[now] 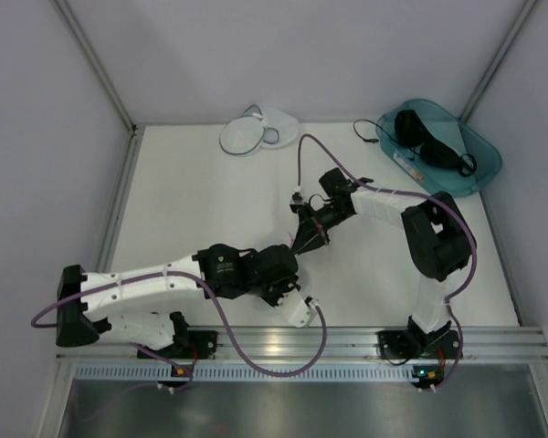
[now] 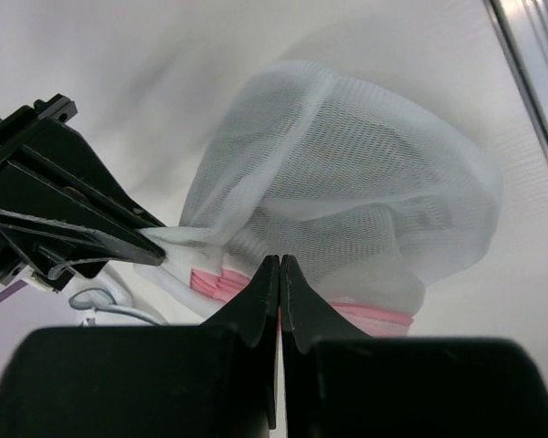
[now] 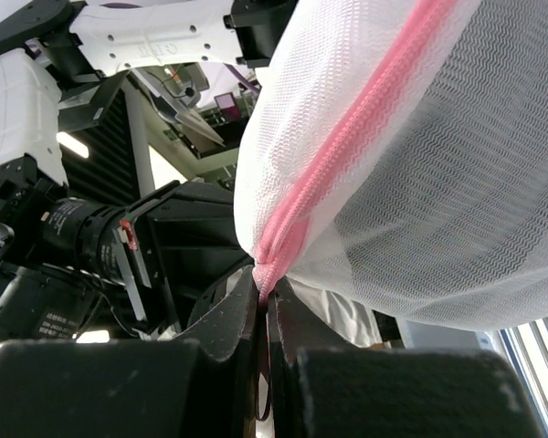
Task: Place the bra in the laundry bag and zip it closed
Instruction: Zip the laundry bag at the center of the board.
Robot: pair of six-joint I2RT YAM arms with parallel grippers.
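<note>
Both grippers hold a white mesh bag with a pink zip rim (image 2: 347,192), lifted between them. My left gripper (image 2: 280,260) is shut on its pink rim (image 2: 370,315), with pink showing in the slit between the jaws. My right gripper (image 3: 265,278) is shut on the end of the pink zip (image 3: 347,137); its black fingers (image 2: 119,228) grip the bag's left edge in the left wrist view. Another item, white with a thin grey rim, lies at the table's back, apart from both arms. The black bra (image 1: 429,141) lies in the teal bin.
The teal bin (image 1: 482,162) sits at the back right corner against the wall. White walls close off the left, back and right sides. A metal rail (image 1: 347,342) runs along the near edge by the arm bases. Purple cables (image 1: 256,360) loop off both arms.
</note>
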